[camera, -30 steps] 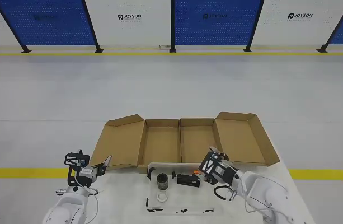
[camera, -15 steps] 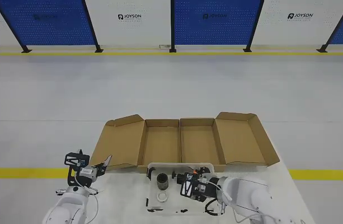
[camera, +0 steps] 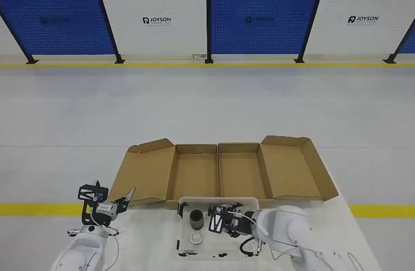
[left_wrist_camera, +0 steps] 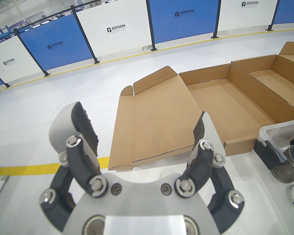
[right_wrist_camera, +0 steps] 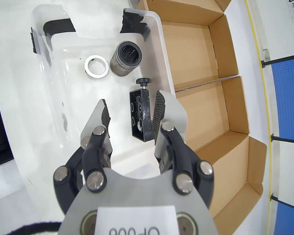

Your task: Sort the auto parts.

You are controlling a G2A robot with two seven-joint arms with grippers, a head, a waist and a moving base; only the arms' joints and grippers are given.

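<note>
White bench (camera: 146,237) under me, blue and white fence panels behind. Cardboard box (camera: 195,175) along far edge, flaps spread, two compartments. Clear tray (right_wrist_camera: 161,50) just before box. In tray: steel bearing sleeve (right_wrist_camera: 126,58), black knobbed block (right_wrist_camera: 139,113), silver ring (right_wrist_camera: 96,67) beside sleeve. My right claw (right_wrist_camera: 132,105) spread, block between fingers, close against one pad. My left claw (left_wrist_camera: 139,118) spread, near box's left flap.
</note>
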